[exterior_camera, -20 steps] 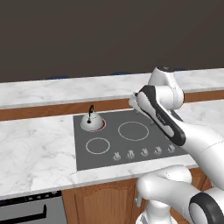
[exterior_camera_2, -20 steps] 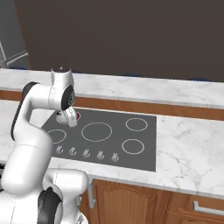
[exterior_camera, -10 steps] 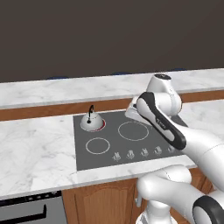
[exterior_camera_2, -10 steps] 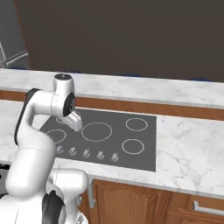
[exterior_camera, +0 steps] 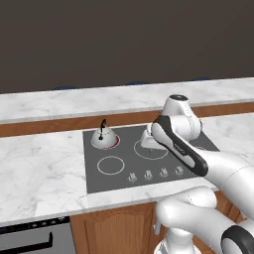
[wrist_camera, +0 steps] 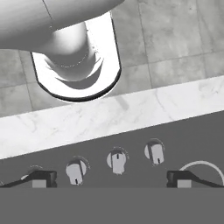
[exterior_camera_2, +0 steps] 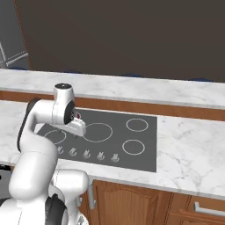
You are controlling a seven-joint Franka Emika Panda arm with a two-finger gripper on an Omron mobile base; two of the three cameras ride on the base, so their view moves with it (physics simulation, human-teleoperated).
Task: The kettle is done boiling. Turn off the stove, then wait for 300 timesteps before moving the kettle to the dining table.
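Kettle: the squat silver kettle [exterior_camera: 103, 138] with its black arched handle stands upright on the rear left burner, left of centre in the left base view; a red glow shows at its base on the right side.
Stove: the dark grey cooktop [exterior_camera: 121, 173] lies sunk in the marble counter [exterior_camera: 39, 171], across the middle of both base views, with white burner rings and a row of small grey knobs [exterior_camera: 148, 174] along its front edge.
Gripper: the gripper [exterior_camera: 148, 140] hangs over the middle of the stove in the left base view, at the large centre ring; in the right base view it sits left of centre [exterior_camera_2: 78, 128], just above the knob row.
Jaws: spread wide; in the hand view the two dark fingertips [wrist_camera: 41, 179] stand far apart at the lower left and lower right.
Knobs against the jaws: in the hand view three knobs [wrist_camera: 117, 160] lie in the gap between the tips, slightly above them in the frame and apart from both; none is touched.
Kettle against the jaws: well apart, to the left of the gripper in the left base view, nothing gripped.
Dining table: the long marble slab [exterior_camera: 74, 99] runs behind the counter, across the upper middle of both base views.
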